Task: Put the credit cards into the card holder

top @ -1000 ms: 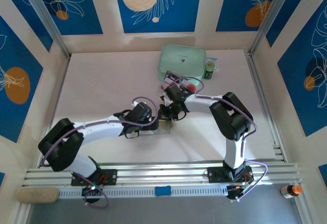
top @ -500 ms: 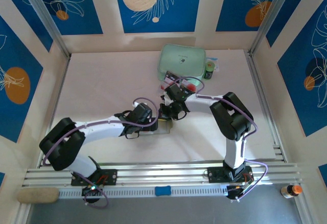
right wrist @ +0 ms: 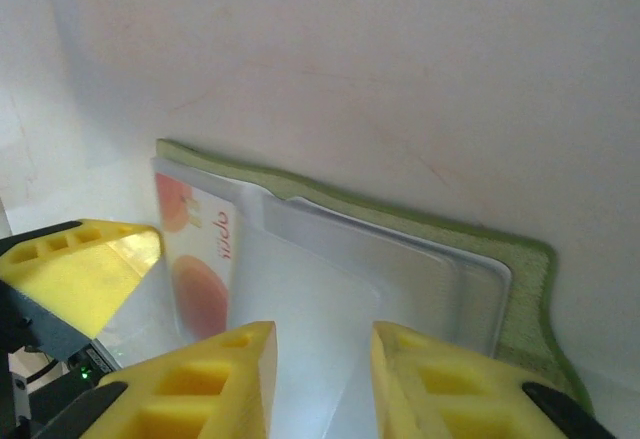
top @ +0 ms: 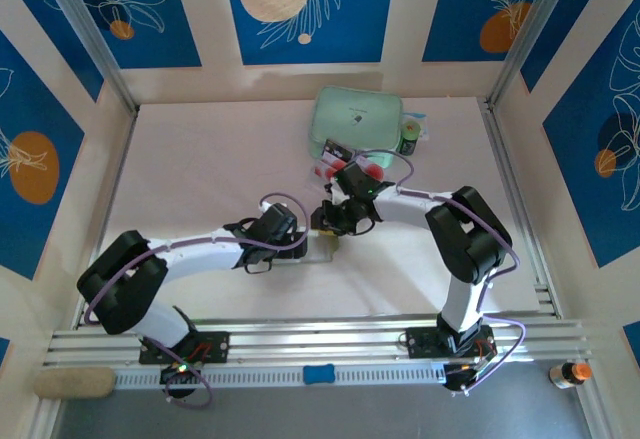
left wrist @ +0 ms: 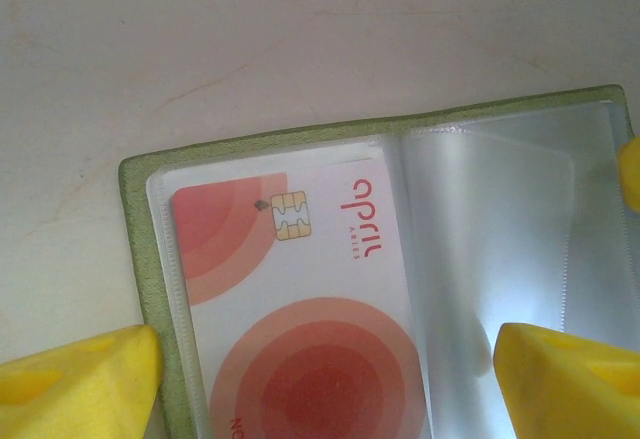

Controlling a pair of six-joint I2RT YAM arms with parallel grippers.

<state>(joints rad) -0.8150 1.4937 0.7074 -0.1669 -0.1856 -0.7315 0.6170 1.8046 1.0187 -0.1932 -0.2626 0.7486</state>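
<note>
Left tool [left wrist: 325, 389] wide open, nothing gripped. Its yellow fingertips [left wrist: 80, 379] sit either side of the opened card holder [left wrist: 135, 219], one at the olive-green outer edge and the other over the clear sleeve [left wrist: 480, 229] on the far half. I can't tell whether the pads touch the holder (they're cropped at the frame edge).

Right tool [right wrist: 322, 379] has its jaws a little apart, leaving a narrow gap with nothing clearly pinched. It is just above the plastic sleeves, toward their far edge, facing the left tool across the holder.

The card holder lies flat and open on the tabletop [left wrist: 300, 49], green cover down and sleeves up.

One credit card [left wrist: 300, 299] is already inside the left-hand sleeve. It has a gold chip, red rings and red lettering, and it is seated square in the pocket (bottom part out of frame). The neighbouring sleeve looks empty, with glare on it.

From the top camera both tools meet mid-tabletop over the holder.

Well behind them, near the back wall, is a mint-green zip case [top: 358, 117]. More credit cards [top: 334, 149] lie just in front of it (small, details unclear). A small green bottle [top: 410, 139] stands beside the case.
</note>
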